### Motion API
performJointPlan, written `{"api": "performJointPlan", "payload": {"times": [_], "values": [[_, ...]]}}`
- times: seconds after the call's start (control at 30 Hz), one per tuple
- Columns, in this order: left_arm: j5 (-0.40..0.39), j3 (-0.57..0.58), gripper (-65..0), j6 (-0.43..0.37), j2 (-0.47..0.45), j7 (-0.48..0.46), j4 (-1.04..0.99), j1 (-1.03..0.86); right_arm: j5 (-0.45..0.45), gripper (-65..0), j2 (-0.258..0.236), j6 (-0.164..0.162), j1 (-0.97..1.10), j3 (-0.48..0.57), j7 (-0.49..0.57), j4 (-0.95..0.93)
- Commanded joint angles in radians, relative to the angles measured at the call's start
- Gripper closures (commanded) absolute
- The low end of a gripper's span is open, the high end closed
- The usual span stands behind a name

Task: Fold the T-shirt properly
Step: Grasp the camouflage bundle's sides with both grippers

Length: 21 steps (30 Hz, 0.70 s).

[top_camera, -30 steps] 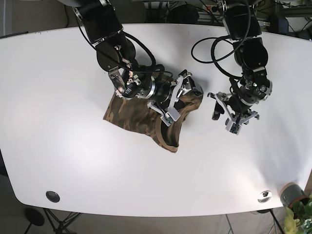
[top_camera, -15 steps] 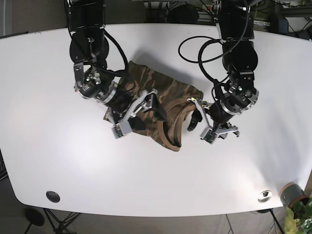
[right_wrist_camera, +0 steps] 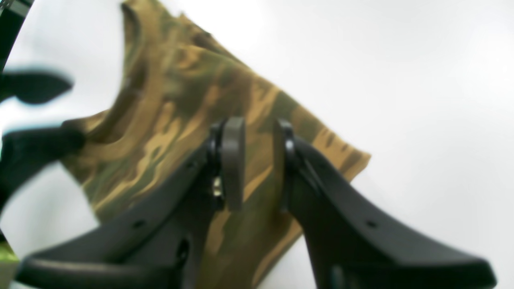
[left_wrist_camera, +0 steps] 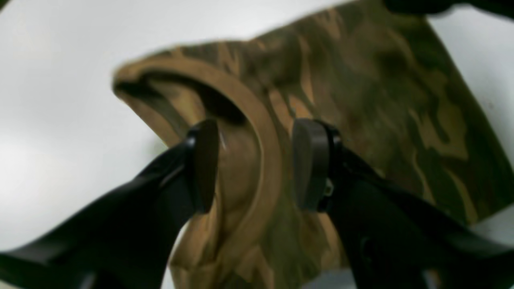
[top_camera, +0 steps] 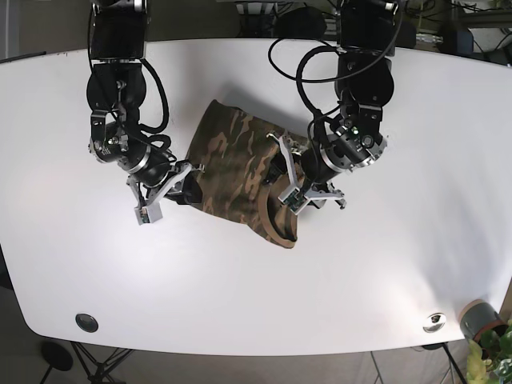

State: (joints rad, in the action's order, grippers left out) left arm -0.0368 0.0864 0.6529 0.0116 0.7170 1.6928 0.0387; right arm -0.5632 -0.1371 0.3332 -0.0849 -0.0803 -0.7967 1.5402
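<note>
The white worktop (top_camera: 400,264) carries the partly folded camouflage cotton T-shirt (top_camera: 236,168), which lies between both hands. The left hand (left_wrist_camera: 255,164), parted and empty, straddles its tan neckband. The right hand (right_wrist_camera: 257,164), narrowly parted and empty, is poised over the opposite edge.

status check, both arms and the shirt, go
Left end effector open, straddling the collar. Right end effector barely open over the far edge. T-shirt bunched, not yet folded flat. Table otherwise bare nearby.
</note>
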Motion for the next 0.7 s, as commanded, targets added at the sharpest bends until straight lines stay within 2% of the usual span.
{"api": "performJointPlan", "payload": {"times": [0.0,0.03,0.23,0.43,0.67], "values": [[-0.012,-0.001,-26.8,0.0,0.001,-0.023,0.017,-0.006,-0.016,-10.8,-0.006,0.01,-0.031,0.0,0.044,-0.023],[-0.012,-0.003,-26.8,0.0,0.001,-0.023,0.017,-0.013,-0.014,-10.8,-0.006,0.011,-0.031,0.0,0.055,-0.037],[-0.016,-0.01,-26.8,0.0,-0.04,-0.035,-0.11,-0.024,-0.014,-10.8,-0.039,0.073,-0.062,0.015,0.148,-0.185],[-0.016,-0.01,-26.8,0.0,-0.043,-0.083,-0.152,-0.026,-0.014,-10.6,-0.083,0.076,-0.066,0.058,0.221,-0.272],[-0.015,-0.01,-26.8,0.0,-0.043,-0.083,-0.142,-0.01,-0.014,-10.6,-0.085,0.076,-0.059,0.061,0.23,-0.275]]}}
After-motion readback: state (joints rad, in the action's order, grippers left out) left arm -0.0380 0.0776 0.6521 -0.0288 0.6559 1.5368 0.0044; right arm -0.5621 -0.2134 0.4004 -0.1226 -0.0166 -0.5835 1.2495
